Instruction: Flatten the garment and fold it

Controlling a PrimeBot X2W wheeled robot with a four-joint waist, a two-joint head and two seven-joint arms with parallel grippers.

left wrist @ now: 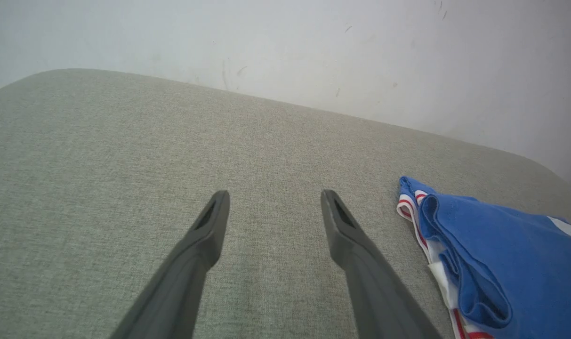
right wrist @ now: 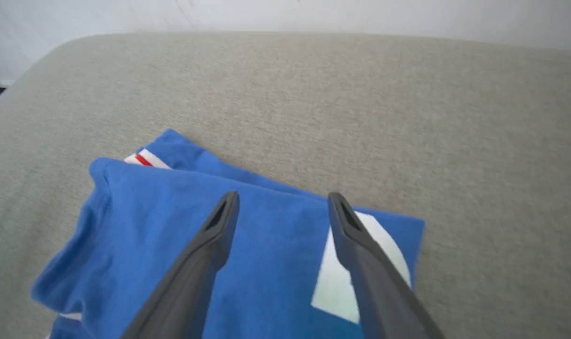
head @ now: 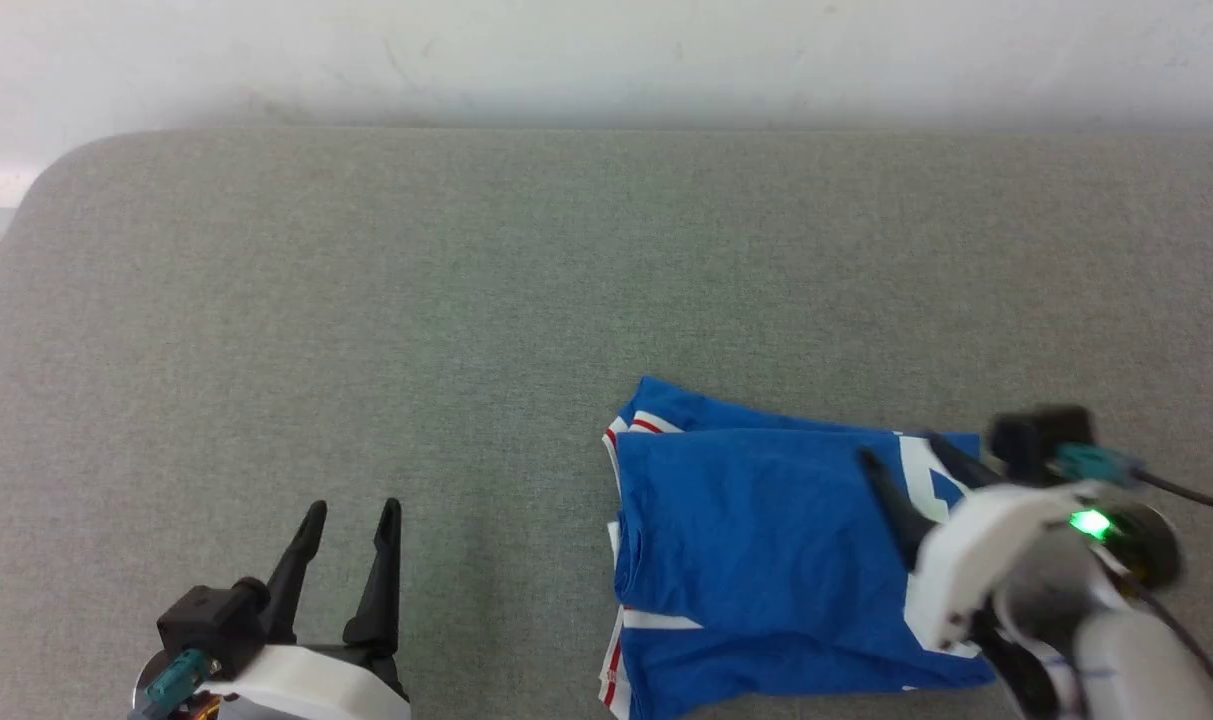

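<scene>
Right gripper [head: 904, 456] hangs spread over the folded garment [head: 766, 540], which lies near the surface's [head: 366, 300] near edge, right of middle, likely to grasp it. Left gripper [head: 354, 508], also spread, sits well apart, unneeded.

A blurred right gripper [head: 901, 452] covers part of the garment [head: 756, 540].

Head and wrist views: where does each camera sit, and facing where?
Head: on head, facing forward and down at table and shirt; left claw lower left, right claw over shirt.
Left wrist: on left arm, looking along its open claw across table; shirt at right.
Right wrist: on right arm, along its open claw onto shirt.
All share shirt, table.
</scene>
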